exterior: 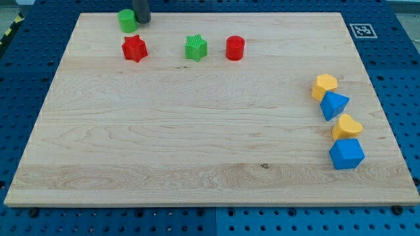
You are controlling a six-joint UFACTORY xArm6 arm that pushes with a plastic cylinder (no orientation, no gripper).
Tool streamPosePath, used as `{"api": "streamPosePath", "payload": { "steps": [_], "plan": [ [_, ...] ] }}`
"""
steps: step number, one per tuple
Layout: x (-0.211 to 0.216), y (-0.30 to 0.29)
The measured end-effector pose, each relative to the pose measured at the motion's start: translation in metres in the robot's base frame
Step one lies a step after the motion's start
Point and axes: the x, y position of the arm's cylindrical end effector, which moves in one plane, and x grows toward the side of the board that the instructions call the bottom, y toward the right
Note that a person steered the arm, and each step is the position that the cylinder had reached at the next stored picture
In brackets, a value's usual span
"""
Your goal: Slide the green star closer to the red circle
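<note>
The wooden board (197, 131) lies on a blue table with rows of holes (407, 72). The red circle (235, 48) is the landmark here, and everything is placed from it.

Nearest the view's bottom, far down and to the right of the red circle, sits a blue cube-like block (346, 154). Just above it, touching or almost touching, is a yellow heart-shaped block (346, 127). A little higher is a blue pointed block (334, 105), and right by its top is a yellow block with many sides (323, 86). These four make a short line near the board's right edge, well apart from the red circle.

The green star (195, 48) sits just to the left of the red circle, level with it, with a small gap between them. Further left in the same row is the red star (134, 48).

Above the red star, near the board's top edge, is a green round block (127, 20). The arm has no hand to open or close, only a dark rod. The tip (142, 21) stands just beside the green round block on its right, up and well to the left of the red circle, apart from the green star.

A small black and white marker (361, 30) is at the board's top right corner.
</note>
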Motion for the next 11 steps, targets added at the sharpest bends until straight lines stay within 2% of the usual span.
{"api": "streamPosePath", "payload": {
  "steps": [2,4,9,11],
  "plan": [
    [0.0,0.011],
    [0.006,0.078],
    [0.101,0.074],
    [0.115,0.097]
  ]
}}
